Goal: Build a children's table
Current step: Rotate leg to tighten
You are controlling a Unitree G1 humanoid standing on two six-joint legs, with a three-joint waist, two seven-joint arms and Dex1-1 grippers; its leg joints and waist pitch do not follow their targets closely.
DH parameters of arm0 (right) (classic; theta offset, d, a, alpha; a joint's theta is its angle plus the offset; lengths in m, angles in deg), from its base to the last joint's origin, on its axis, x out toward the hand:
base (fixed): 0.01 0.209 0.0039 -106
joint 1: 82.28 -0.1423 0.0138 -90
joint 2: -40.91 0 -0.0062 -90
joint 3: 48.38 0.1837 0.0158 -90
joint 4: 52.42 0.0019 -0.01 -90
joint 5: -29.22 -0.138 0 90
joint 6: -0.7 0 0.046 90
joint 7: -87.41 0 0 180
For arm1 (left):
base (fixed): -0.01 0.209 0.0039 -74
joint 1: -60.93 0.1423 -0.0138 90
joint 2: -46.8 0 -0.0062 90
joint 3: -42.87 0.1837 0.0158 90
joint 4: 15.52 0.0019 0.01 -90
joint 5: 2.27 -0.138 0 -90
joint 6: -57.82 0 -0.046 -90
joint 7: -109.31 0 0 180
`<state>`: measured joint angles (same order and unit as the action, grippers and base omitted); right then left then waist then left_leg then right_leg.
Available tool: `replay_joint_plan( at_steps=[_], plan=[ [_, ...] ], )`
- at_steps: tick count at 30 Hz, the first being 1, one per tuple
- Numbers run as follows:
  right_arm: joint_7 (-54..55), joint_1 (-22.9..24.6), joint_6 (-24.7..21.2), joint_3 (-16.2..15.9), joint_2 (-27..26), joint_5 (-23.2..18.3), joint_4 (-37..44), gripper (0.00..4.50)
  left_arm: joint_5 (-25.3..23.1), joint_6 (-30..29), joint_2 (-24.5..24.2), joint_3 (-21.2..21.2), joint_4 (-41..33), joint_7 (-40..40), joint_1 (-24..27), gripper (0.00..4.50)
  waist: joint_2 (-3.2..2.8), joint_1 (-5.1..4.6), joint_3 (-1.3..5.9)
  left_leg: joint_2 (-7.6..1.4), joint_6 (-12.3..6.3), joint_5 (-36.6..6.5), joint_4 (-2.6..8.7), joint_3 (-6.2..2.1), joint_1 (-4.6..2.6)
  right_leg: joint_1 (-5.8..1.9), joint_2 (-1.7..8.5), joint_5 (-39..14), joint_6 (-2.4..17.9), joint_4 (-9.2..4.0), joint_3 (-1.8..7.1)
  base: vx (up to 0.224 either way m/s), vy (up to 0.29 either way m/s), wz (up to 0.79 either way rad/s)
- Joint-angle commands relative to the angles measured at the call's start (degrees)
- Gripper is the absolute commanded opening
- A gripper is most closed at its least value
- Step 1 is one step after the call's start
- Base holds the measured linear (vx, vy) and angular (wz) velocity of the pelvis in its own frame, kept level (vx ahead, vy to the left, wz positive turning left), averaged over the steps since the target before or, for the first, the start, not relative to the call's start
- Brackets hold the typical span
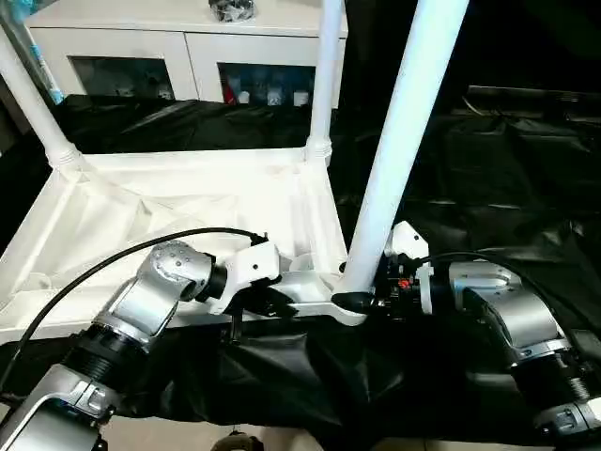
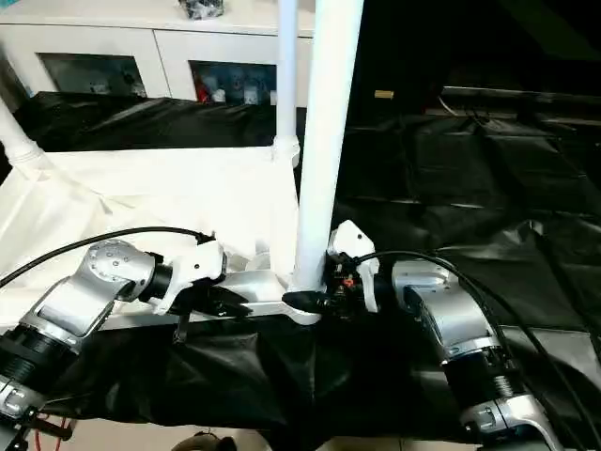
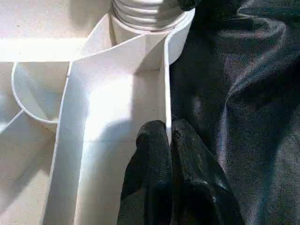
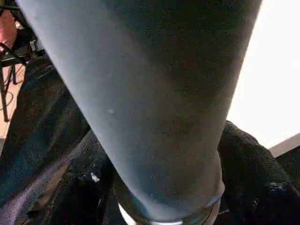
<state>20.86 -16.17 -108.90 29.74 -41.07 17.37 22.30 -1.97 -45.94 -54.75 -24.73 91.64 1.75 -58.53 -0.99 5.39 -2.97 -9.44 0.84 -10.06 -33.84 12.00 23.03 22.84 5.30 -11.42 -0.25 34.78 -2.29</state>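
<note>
The white tabletop (image 1: pixel 188 197) lies upside down on black cloth, ribbed underside up. Three white legs stand in its corner sockets: one far left (image 1: pixel 33 103), one far middle (image 1: pixel 324 75) and one at the near right corner (image 1: pixel 404 122). My left gripper (image 3: pixel 169 136) is shut on the thin near rim of the tabletop, just beside that near right socket. My right gripper (image 1: pixel 362 301) reaches in from the right, its black fingers (image 4: pixel 243 154) against both sides of the near leg's (image 4: pixel 154 108) base.
A white cabinet (image 1: pixel 188 47) with glass doors stands behind the tabletop. Crumpled black cloth (image 1: pixel 488 169) covers the floor to the right and hangs over the near edge. Black cables run along both silver forearms.
</note>
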Motion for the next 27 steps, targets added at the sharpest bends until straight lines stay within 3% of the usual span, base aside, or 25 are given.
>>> replay_joint_plan(
  at_steps=[1,5,7,8,9,11,14,15,16,17,19,22,23,27],
  plan=[
    [-1.1,0.9,-0.9,-2.2,-0.3,-1.1,2.7,2.74,0.8,0.9,1.7,1.3,-0.4,0.9,-0.6,0.0,-0.2,-0.1,3.78,-4.09,-0.73,-11.8,4.29,-1.84,-2.29,-1.98,3.39,-4.0,15.0,-3.24,2.04,0.0,0.0,0.0],
    [-0.1,1.5,-1.5,-1.9,-1.0,-0.9,2.3,2.72,1.2,-0.8,3.0,0.6,0.2,-0.7,-0.9,0.0,-0.07,0.03,3.81,-4.06,-0.81,-11.7,4.19,-1.8,-2.28,-1.97,3.41,-4.0,15.0,-3.18,2.06,0.0,0.0,0.0],
    [4.5,1.7,-1.9,-0.1,-3.7,-0.8,-0.3,2.72,0.8,-3.6,5.5,-0.6,1.7,-5.1,-2.0,0.0,-0.07,0.04,3.65,-4.03,-0.54,-12.6,4.19,-1.74,-2.34,-1.78,3.48,-5.7,15.1,-3.37,2.16,0.0,0.0,0.0],
    [12.3,0.9,-0.9,2.0,-7.3,0.8,-4.6,2.72,-0.2,-5.5,8.3,-1.8,4.5,-10.5,-3.8,0.0,-0.09,-0.02,3.52,-3.97,0.62,-14.6,4.37,-1.92,-2.41,-1.64,3.65,-9.7,14.6,-3.75,2.19,0.0,0.0,0.0],
    [12.6,0.9,-0.9,2.0,-7.5,0.8,-4.7,2.72,-0.3,-5.5,8.4,-1.9,4.6,-10.7,-3.8,0.0,-0.1,-0.22,3.28,-3.9,1.24,-16.2,4.49,-1.87,-2.47,-1.37,3.64,-12.0,14.3,-4.04,2.23,0.0,0.0,0.0],
    [18.9,0.0,-0.7,3.8,-10.4,1.7,-8.3,2.72,-0.7,-7.2,10.7,-3.0,6.5,-14.8,-5.3,0.0,0.12,-0.54,3.23,-3.83,3.21,-19.5,4.7,-2.45,-2.67,-1.6,4.05,-18.8,12.4,-4.6,2.12,0.0,0.0,0.0],
    [25.9,-1.5,-0.8,5.8,-13.5,2.2,-12.7,2.72,-1.3,-8.9,13.4,-3.9,8.4,-19.1,-6.8,0.0,0.2,-1.09,3.06,-3.76,4.1,-21.9,4.95,-2.81,-2.64,-1.49,4.06,-23.9,9.8,-5.28,2.05,0.0,0.0,0.0],
    [29.2,-2.4,-1.1,6.7,-15.0,2.3,-14.7,2.72,-1.6,-9.7,14.8,-4.3,9.3,-21.2,-7.5,0.0,0.21,-1.42,2.95,-3.67,4.14,-22.2,5.0,-2.74,-2.58,-1.26,3.98,-24.0,9.6,-5.33,2.15,0.0,0.0,0.0],
    [32.1,-3.3,-1.2,7.5,-16.5,2.4,-16.6,2.72,-1.8,-10.2,16.2,-4.7,10.1,-23.4,-8.1,0.0,-0.33,-1.42,2.99,-3.66,4.47,-22.5,4.97,-2.85,-2.74,-1.16,4.04,-24.3,9.6,-5.34,2.13,0.0,0.0,0.0],
    [35.1,-4.1,-1.4,8.3,-18.0,2.7,-18.4,2.72,-2.1,-10.9,17.7,-5.3,10.8,-25.6,-8.6,0.0,0.0,-1.94,2.85,-3.57,4.73,-23.7,5.04,-2.89,-2.74,-1.1,3.91,-25.1,9.4,-5.56,2.02,0.0,0.0,0.0],
    [38.7,-5.3,-0.7,8.3,-20.4,4.2,-21.1,2.72,-2.5,-11.7,19.9,-5.5,11.4,-28.0,-9.1,0.0,-0.02,-2.06,2.97,-3.55,4.7,-24.4,4.91,-2.92,-3.08,-0.88,3.97,-25.6,9.2,-5.79,2.07,0.0,0.0,0.0],
    [38.9,-5.7,0.7,8.1,-22.0,4.6,-22.4,2.72,-2.8,-11.7,21.0,-4.9,11.1,-28.5,-8.9,0.0,0.02,-2.3,2.99,-3.55,3.93,-25.1,5.02,-2.97,-3.03,-0.97,3.82,-25.6,8.6,-5.99,2.03,0.0,0.0,0.0],
    [37.5,-5.7,0.8,8.2,-22.1,3.9,-22.1,3.28,-3.0,-11.0,20.6,-4.1,10.5,-27.6,-8.4,0.0,-0.04,-2.28,2.98,-3.61,3.68,-24.8,5.11,-2.95,-2.95,-0.99,3.77,-24.3,8.8,-5.95,2.07,0.0,0.0,0.0],
    [36.9,-6.0,1.6,8.2,-21.8,4.1,-22.0,3.58,-3.0,-10.5,20.1,-3.6,9.8,-26.4,-7.8,0.0,-0.13,-2.33,2.99,-3.66,3.5,-24.7,5.21,-2.87,-2.9,-1.02,3.7,-22.5,9.4,-5.78,2.1,0.0,0.0,0.0]
  ],
)
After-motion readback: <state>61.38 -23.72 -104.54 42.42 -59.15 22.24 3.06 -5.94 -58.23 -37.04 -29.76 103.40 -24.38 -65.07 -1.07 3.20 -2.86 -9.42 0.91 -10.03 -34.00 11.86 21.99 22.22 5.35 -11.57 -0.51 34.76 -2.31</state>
